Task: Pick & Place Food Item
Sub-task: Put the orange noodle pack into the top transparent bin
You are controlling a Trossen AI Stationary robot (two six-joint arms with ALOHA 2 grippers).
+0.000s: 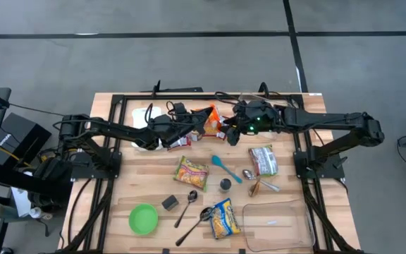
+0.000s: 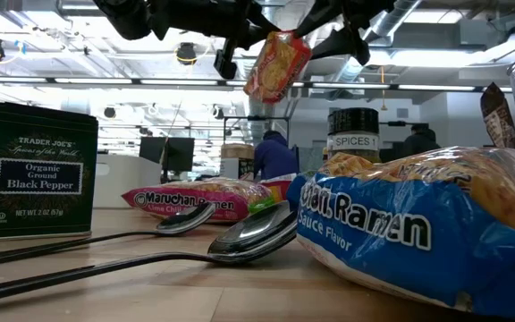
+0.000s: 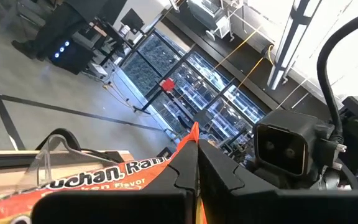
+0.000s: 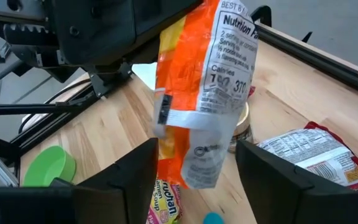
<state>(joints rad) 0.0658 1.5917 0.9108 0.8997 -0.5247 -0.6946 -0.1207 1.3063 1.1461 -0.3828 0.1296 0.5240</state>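
Here the left gripper [image 1: 197,127] has its fingers clamped on the orange ramen packet [image 4: 201,93], which hangs long-axis down between the right gripper's [image 4: 194,177] parted fingers.

green bowl [image 1: 143,219] | black pepper tin [image 2: 34,170] | spoons [image 2: 240,240] | spice jar [image 2: 353,134]

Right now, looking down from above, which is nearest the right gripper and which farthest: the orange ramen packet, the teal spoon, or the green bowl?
1. Orange ramen packet: beside the right gripper, hanging from the left gripper.
2. Teal spoon: mid-table, toward the front.
3. Green bowl: front-left corner.
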